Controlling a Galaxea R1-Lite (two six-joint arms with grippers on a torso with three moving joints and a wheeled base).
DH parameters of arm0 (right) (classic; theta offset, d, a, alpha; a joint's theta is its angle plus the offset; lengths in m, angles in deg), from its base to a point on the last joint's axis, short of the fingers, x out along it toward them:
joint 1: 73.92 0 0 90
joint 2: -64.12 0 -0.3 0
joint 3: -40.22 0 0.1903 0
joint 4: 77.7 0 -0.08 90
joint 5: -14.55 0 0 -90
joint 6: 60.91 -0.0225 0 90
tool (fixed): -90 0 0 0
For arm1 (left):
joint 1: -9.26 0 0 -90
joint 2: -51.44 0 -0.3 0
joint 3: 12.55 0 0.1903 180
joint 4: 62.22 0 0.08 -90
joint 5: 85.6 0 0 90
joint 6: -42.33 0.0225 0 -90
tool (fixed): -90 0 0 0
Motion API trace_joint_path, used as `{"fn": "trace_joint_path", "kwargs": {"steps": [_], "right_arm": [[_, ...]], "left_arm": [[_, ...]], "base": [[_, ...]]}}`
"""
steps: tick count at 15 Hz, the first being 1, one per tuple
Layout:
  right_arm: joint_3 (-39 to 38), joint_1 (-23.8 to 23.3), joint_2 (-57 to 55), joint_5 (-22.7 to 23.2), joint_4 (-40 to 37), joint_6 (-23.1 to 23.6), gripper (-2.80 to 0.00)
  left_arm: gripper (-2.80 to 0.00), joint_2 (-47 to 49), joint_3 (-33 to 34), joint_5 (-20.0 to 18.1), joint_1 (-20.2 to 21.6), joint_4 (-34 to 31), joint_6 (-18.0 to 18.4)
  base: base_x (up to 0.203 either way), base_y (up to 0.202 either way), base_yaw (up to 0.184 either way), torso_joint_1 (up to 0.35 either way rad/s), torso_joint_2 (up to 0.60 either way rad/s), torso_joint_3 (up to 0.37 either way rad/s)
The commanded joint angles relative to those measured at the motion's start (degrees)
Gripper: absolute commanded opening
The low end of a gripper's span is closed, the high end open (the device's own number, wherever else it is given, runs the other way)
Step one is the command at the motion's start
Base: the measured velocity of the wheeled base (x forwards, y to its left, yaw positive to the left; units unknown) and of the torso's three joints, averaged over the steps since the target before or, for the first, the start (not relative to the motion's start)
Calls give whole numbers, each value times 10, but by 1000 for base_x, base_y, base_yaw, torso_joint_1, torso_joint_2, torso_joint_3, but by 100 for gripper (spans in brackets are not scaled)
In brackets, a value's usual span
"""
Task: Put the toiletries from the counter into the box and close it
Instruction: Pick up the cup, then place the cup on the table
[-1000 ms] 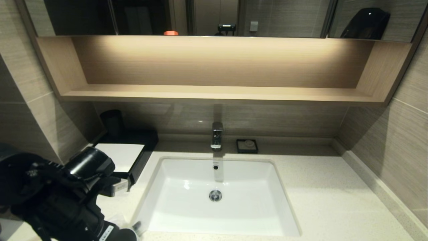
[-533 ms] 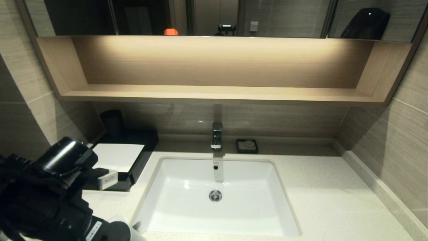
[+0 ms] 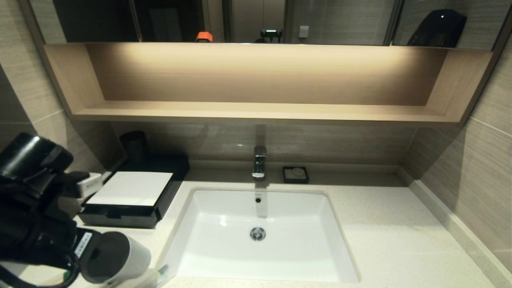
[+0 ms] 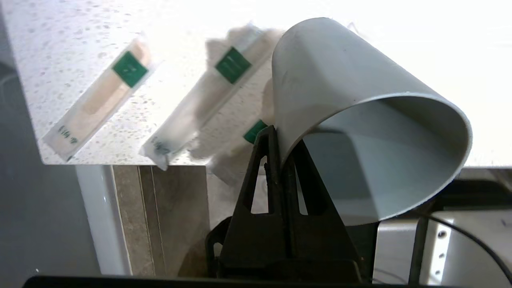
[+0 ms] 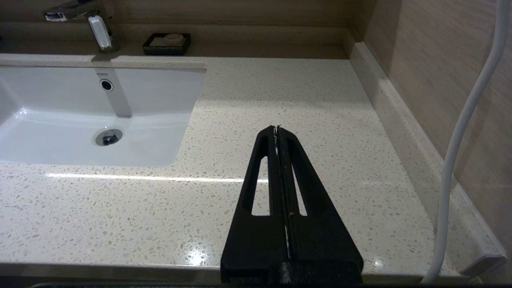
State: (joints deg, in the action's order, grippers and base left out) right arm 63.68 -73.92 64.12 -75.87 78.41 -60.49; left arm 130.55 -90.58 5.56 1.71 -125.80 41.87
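So the left gripper (image 4: 276, 134) is pinched tight on the rim of a light grey cup (image 4: 360, 120), wall of the cup squeezed between the two black fingers (image 4: 264, 160). In the head view that arm fills the lower left of the frame with the cup (image 3: 114, 258) tipped on its side, mouth facing the camera.

What actually matters, the toiletries, are not in hand. In the left wrist view three slim clear-wrapped packets with green square labels lie flat on the speckled surface (image 4: 48, 60): one packet (image 4: 100, 100) toward the left of the frame, a second packet (image 4: 204, 100) in the middle, and a third packet (image 4: 250, 134) mostly hidden behind the fingers and cup. They lie beyond and under the fingertips, long axes all slanting the same way, roughly parallel, running from lower left to upper right of that frame. One end of the middle one pokes past the surface's edge.

The box (image 3: 128, 200) sits at left centre of the head view, beside the sink (image 3: 260, 232), white top panel on, drawer looking pushed in.

My read: the left arm is clearly the closer one, but it has to let go of the cup first, then come down across a packet's narrow width. The right gripper (image 5: 278, 128) is clenched on nothing, parked over bare surface to the right of the sink, well apart from everything.
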Motion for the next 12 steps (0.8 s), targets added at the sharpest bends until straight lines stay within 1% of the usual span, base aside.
{"fn": "trace_joint_path", "kwargs": {"steps": [1, 4, 8, 10, 12], "right_arm": [[0, 0, 1, 0, 0, 1, -280], [0, 0, 0, 0, 0, 0, -280], [0, 0, 0, 0, 0, 0, -280], [0, 0, 0, 0, 0, 0, -280], [0, 0, 0, 0, 0, 0, -280]], "left_arm": [[-280, 18, -29, 2, 59, -1, -1], [-280, 46, -67, 3, 103, -3, -1], [-280, 102, -81, 3, 165, -1, -2], [-280, 138, -91, 3, 195, 2, -14], [-280, 170, -120, 3, 221, -1, -32]], "base": [[0, 0, 0, 0, 0, 0], [0, 0, 0, 0, 0, 0], [0, 0, 0, 0, 0, 0], [0, 0, 0, 0, 0, 0], [0, 0, 0, 0, 0, 0]]}}
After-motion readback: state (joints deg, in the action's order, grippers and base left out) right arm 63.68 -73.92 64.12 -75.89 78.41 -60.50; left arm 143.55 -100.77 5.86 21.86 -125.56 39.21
